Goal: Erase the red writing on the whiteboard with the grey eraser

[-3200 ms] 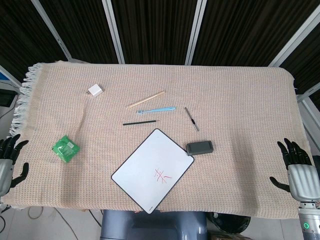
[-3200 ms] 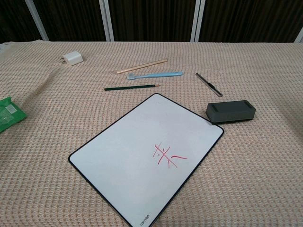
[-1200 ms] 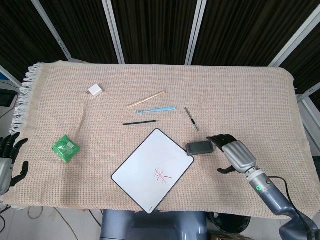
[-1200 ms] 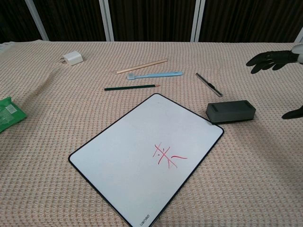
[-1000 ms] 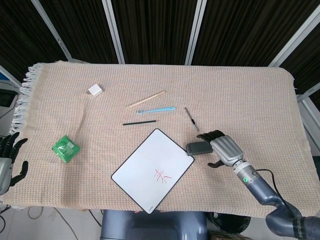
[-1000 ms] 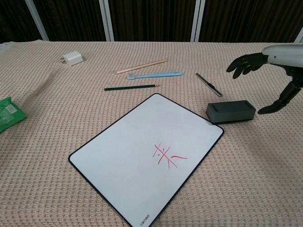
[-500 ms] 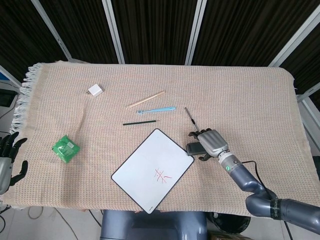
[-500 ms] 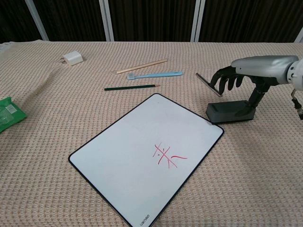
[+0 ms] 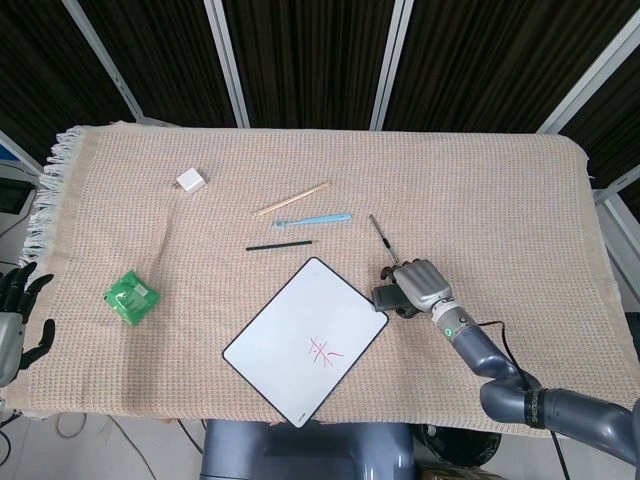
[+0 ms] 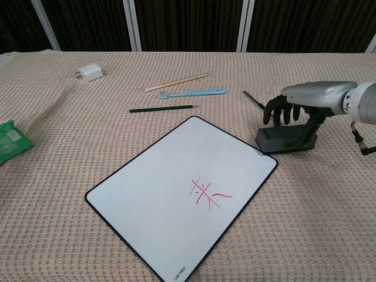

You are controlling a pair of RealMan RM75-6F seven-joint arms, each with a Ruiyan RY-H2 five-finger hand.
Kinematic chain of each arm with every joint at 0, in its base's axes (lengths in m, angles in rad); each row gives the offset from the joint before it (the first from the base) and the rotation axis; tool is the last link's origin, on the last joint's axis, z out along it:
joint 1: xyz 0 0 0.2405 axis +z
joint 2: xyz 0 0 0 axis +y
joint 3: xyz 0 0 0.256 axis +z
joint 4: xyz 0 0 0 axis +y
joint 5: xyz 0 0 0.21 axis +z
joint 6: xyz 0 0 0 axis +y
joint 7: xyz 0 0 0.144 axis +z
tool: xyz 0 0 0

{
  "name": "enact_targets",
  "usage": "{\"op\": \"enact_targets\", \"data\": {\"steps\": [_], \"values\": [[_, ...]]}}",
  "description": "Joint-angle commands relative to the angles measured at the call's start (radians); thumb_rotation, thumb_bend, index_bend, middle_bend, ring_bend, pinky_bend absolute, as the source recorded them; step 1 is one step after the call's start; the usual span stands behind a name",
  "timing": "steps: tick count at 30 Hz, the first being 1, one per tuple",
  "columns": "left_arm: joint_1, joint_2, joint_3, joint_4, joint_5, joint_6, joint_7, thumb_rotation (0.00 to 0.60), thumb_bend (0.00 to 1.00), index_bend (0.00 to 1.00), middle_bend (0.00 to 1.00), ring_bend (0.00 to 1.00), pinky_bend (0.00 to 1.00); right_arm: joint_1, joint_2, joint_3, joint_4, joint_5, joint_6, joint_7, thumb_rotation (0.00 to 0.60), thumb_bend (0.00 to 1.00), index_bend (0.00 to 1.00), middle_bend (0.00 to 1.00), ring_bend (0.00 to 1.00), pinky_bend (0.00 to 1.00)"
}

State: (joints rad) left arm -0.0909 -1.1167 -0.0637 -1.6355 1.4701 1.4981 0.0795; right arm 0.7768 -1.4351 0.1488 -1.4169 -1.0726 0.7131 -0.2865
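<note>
Right hand [image 10: 292,106] sits over the grey rectangular eraser [image 10: 284,140], its dark fingers [image 10: 276,111] curled down over the far side and the thumb against the near side; whether the grip is firm cannot be told. Left hand [image 9: 14,318] rests at the left table edge, fingers spread, holding nothing.

The eraser lies on the cloth just beside the right corner of the white rectangular whiteboard with a dark rim [image 10: 153,188], close to touching it. Red writing [image 10: 207,194] sits on the board's right half, toward the near edge. The board lies turned at an angle to the table edges.

Just beyond the eraser lies a thin dark metal-tipped pen [image 10: 254,98], partly hidden by the fingers. Farther back and to the left lie a dark green pencil [image 10: 163,108], a light blue plastic toothbrush [image 10: 192,93] and a plain wooden stick [image 10: 176,82], all well apart from the board's writing. A white square charger plug [image 9: 189,181] sits far left at the back; a green foil packet [image 9: 132,296] lies near the left edge.

Open cloth extends right of the eraser and along the near edge.

A beige knitted cloth [image 9: 480,190] covers the table, fringed at the left end. Dark ribbed panels with pale metal bars [image 9: 390,60] stand behind.
</note>
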Motion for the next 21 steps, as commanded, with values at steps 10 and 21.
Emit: {"op": "enact_targets", "data": {"steps": [10,21], "values": [[0.001,0.001,0.0,-0.002,-0.004,0.0,0.001,0.6,0.48,0.14,0.01,0.0,0.0,0.019,0.01,0.004,-0.019,0.009,0.007,0.018,0.6,0.4,0.5,0.49,0.43,0.42],[0.003,0.0,0.002,-0.008,-0.003,0.002,0.006,0.6,0.48,0.14,0.01,0.0,0.0,0.074,0.018,0.036,-0.121,0.029,0.024,-0.019,0.6,0.4,0.5,0.49,0.43,0.42]]}}
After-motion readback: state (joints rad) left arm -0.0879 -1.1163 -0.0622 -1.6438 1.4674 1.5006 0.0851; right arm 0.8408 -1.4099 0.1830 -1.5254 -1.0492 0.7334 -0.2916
